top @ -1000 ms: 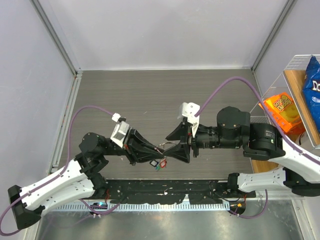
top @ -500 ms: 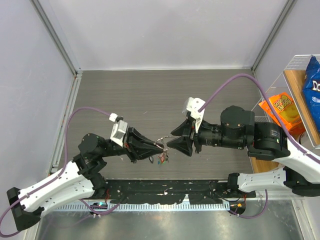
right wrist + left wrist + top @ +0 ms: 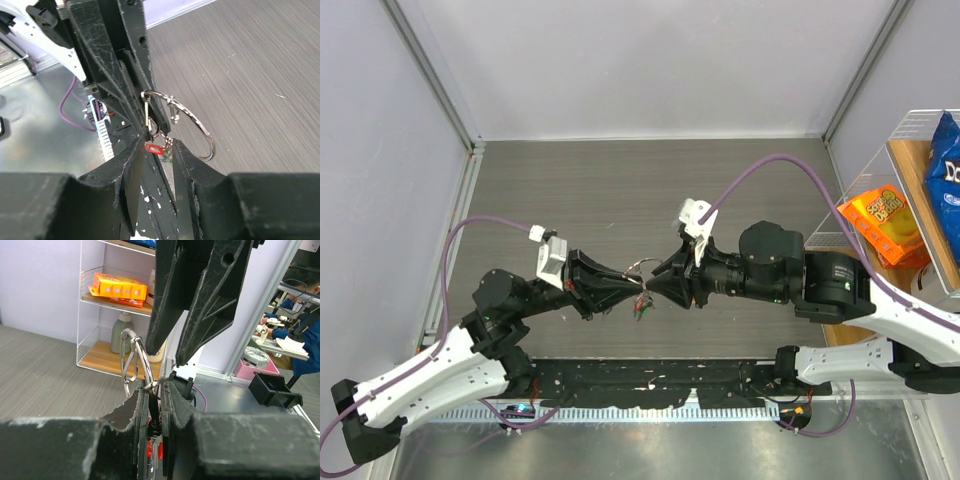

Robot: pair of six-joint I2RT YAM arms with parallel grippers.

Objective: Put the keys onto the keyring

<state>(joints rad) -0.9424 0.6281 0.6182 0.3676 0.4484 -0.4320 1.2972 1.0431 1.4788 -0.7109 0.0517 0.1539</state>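
As my left end effector (image 3: 155,390) clamps the stiff, thin keyring (image 3: 197,125) aloft | light, likely slippery keys (image 3: 155,148) dangle beneath | my right end effector (image 3: 159,145) straddles them, grip unclear | best pinch: plastic head.

Bright, even overhead light, soft faint shadows on the tabletop (image 3: 620,190), small glints on the keyring (image 3: 197,121), wrist-view foregrounds slightly blurred
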